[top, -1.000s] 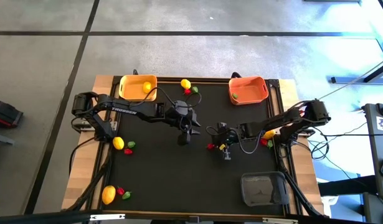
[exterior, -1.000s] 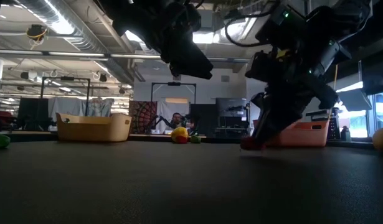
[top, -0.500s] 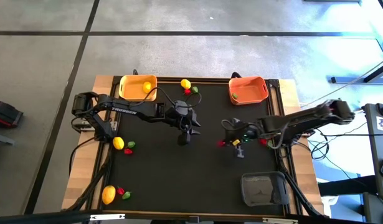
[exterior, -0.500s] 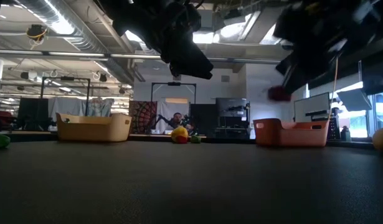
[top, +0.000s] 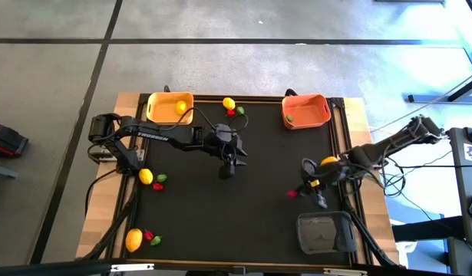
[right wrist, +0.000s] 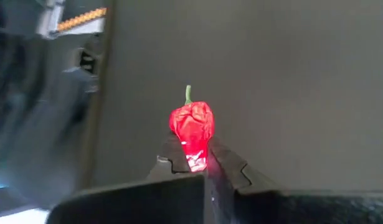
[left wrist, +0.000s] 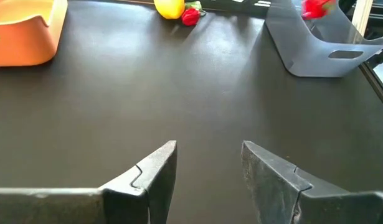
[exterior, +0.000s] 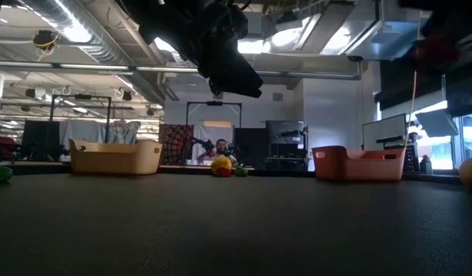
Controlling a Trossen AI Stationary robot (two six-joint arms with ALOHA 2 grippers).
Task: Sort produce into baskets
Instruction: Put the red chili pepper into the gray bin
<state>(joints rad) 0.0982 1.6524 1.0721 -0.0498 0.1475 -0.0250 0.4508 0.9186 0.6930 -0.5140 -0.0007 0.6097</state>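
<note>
My right gripper (top: pixel 303 192) hangs above the table's near right part, just beyond the dark grey basket (top: pixel 325 232), shut on a small red pepper (right wrist: pixel 191 121). My left gripper (top: pixel 228 165) waits open over the table's middle, with nothing between its fingers (left wrist: pixel 160 168). The yellow-orange basket (top: pixel 170 107) at the far left holds a lemon. The orange-red basket (top: pixel 305 111) at the far right holds a green piece. Loose lemons lie at the far middle (top: pixel 229 103), at the left (top: pixel 146 176) and at the near left (top: pixel 133 240), each with small red and green pieces beside it. My right gripper pinches the red pepper by its blunt end (right wrist: pixel 195 155) between its two fingers (right wrist: pixel 172 160). The pepper sticks out past the fingertips with its green stem (right wrist: pixel 188 93) pointing away from them. The fingers come from the table's right side, slanting down. The pepper is lifted clear of the table.
Another lemon (top: pixel 328 162) lies at the right edge, partly under my right arm. The black mat (top: pixel 243 222) between the baskets is bare in the middle and near part. Wooden table edges frame it on the left and right.
My right gripper has risen from the table's middle and swung toward the right and near edges, toward the dark grey basket, rolling as it went. It stays shut on the red pepper, which has been lifted clear of the mat.
</note>
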